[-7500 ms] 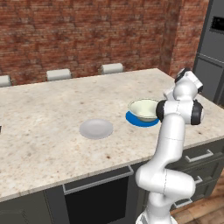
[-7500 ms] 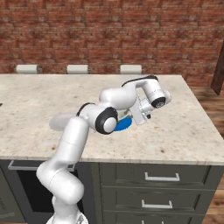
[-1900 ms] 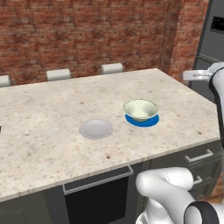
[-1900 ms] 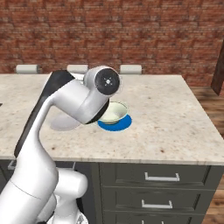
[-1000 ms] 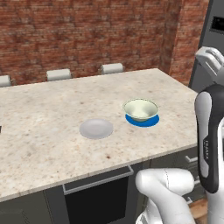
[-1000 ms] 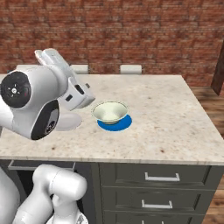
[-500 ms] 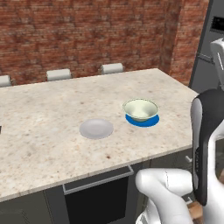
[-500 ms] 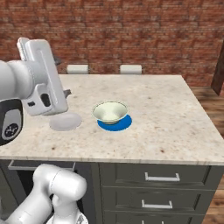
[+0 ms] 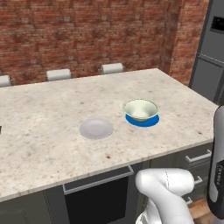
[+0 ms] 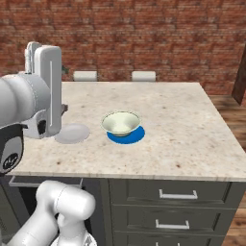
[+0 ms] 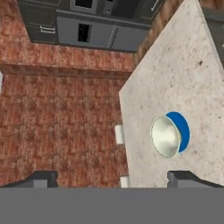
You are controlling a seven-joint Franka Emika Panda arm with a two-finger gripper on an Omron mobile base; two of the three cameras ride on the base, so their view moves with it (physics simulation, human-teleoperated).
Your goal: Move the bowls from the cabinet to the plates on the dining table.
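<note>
Since the earlier frame, only the arm swung away from the table [image 9: 52, 109]. Cream bowl [image 9: 140, 109] sat on the blue plate [image 9: 151, 122]; grey plate [image 9: 96, 128] lay bare, awaiting the second bowl. Gripper [image 11: 111, 178] was wide open, empty.

Arm [image 10: 36, 91] swung up off the bowl [image 9: 140, 109] — now raised leftward.

We see a tabletop [image 9: 52, 109] of speckled beige stone, smooth and faintly polished. The cream bowl [image 9: 140, 109] looks like glazed ceramic, softly glossy, on a matt blue plate [image 9: 149, 121]. At nine o'clock from it lies a matt grey plate [image 9: 96, 128]. The brick wall [image 9: 87, 35] looks rough.
</note>
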